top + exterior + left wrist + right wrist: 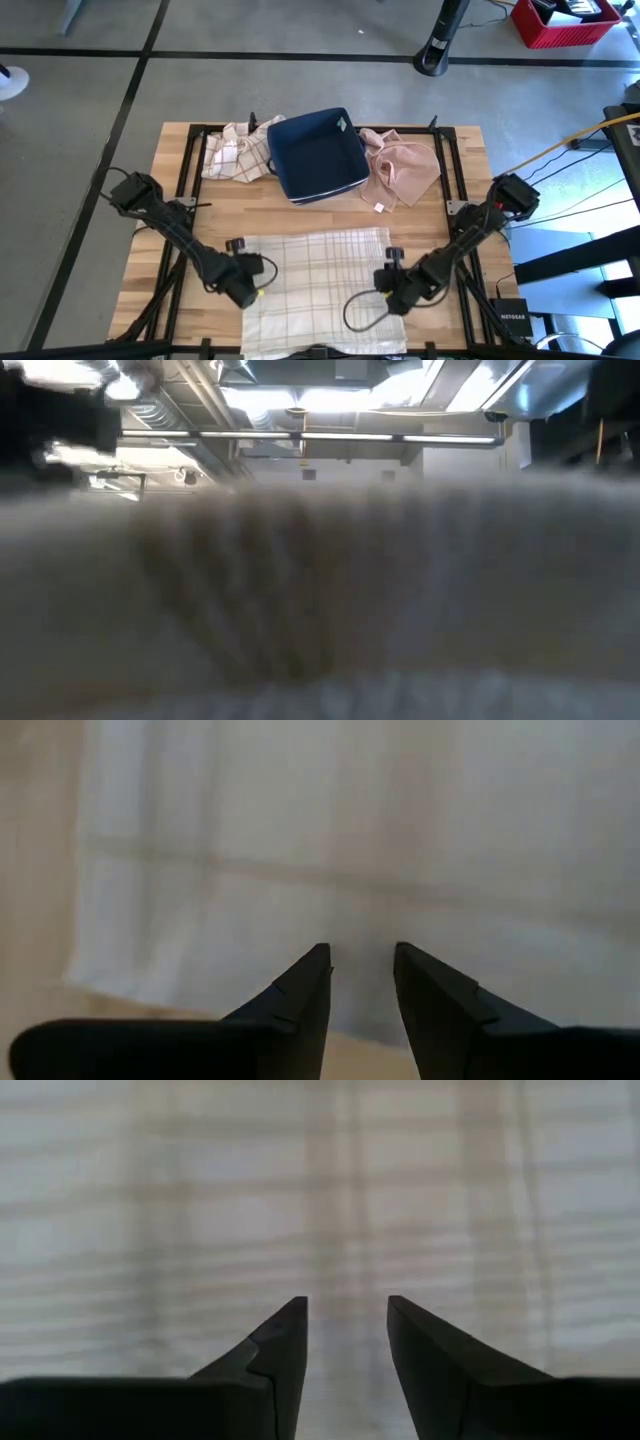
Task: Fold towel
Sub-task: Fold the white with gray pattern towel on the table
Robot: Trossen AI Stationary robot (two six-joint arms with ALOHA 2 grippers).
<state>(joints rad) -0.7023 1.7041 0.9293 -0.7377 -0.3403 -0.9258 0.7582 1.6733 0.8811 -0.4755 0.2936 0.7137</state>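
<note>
A white towel with thin brown checks [315, 285] lies spread flat on the near half of the wooden table. Its near edge runs past the table edge, and it fills the low view as a blur [320, 590]. My left gripper [256, 289] is low at the towel's left edge, open, with its fingertips [360, 960] over the cloth just inside that edge. My right gripper [388, 290] is low at the towel's right edge, open, with its fingertips [347, 1310] over the checked cloth.
A navy blue bin [318, 152] stands at the far middle of the table. A crumpled checked cloth [235, 152] lies to its left and a crumpled pink cloth [405, 165] to its right. Bare wood [300, 215] separates the bin from the towel. Black rails [185, 165] line the table's sides.
</note>
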